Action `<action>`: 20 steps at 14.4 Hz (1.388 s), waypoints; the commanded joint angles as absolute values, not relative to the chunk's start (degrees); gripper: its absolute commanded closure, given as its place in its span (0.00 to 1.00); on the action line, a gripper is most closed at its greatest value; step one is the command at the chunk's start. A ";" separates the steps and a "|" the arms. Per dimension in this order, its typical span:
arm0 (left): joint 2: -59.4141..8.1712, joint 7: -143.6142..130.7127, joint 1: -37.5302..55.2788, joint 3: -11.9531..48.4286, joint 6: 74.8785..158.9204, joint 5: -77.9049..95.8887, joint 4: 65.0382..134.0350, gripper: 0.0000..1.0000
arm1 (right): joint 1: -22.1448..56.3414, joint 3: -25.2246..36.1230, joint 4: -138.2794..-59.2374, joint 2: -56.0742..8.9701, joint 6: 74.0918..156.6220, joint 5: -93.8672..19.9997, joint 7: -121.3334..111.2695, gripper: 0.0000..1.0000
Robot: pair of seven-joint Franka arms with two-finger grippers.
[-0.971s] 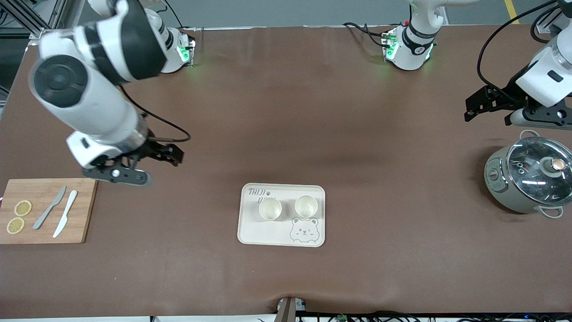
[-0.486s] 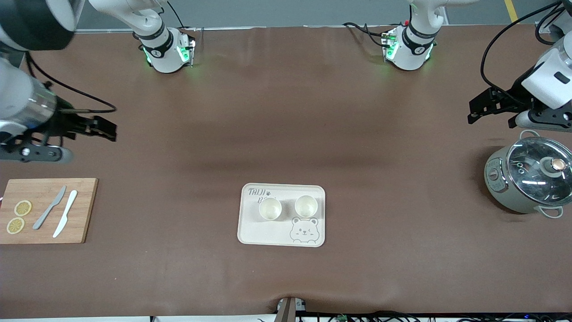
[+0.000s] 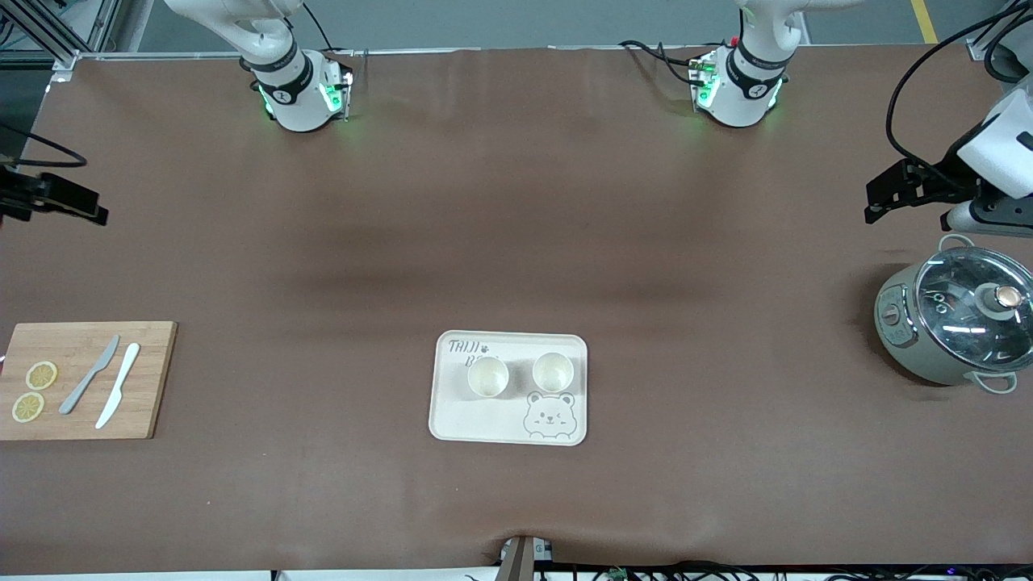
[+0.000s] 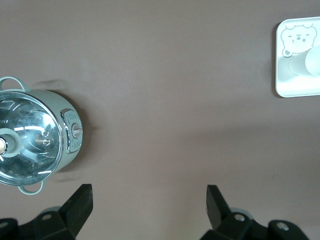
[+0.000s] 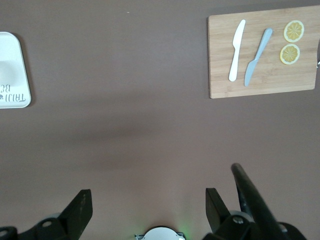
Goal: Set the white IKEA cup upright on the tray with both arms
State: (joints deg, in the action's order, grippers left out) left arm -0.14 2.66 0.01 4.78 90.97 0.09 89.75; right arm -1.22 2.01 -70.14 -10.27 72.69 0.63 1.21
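The cream-white tray [image 3: 484,420] with the bear face lies in the middle of the table, toward the front camera. Two white cups [image 3: 488,376] [image 3: 553,372] stand upright side by side on it. My right gripper [image 3: 95,208] is open and empty, up in the air at the right arm's end of the table. My left gripper [image 3: 873,203] is open and empty, up over the table's left-arm end, near the pot. The left wrist view shows the tray's bear corner [image 4: 292,85] and one cup [image 4: 306,65]. The right wrist view shows the tray's lettered edge [image 5: 14,97].
A wooden cutting board [image 3: 153,379] with two knives and two lemon slices lies at the right arm's end; it also shows in the right wrist view [image 5: 262,80]. A grey-green pot [image 3: 904,339] with a glass lid stands at the left arm's end, and in the left wrist view [image 4: 70,145].
The right arm has swung up and away from near the cutting board to the table's right-arm edge. The left gripper has drawn slightly farther toward its end. The cups and tray have not moved.
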 commanded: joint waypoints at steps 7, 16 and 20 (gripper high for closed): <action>-0.44 3.16 0.09 4.75 89.74 -0.88 88.68 0.00 | -3.16 1.23 -80.23 -5.90 79.09 -0.09 0.44 0.00; -0.44 3.34 0.09 4.75 89.74 -0.88 88.77 0.00 | -3.16 1.14 -86.81 -4.23 85.49 -0.44 0.53 0.00; -0.44 3.16 0.09 4.75 89.65 -0.88 88.86 0.00 | -2.99 1.14 -91.49 -2.99 90.53 -0.44 0.53 0.00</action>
State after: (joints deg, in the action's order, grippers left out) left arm -0.18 2.66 0.02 4.78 90.81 0.09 89.75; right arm -2.21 1.83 -87.91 -6.08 89.09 0.62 0.82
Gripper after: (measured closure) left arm 0.000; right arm 0.000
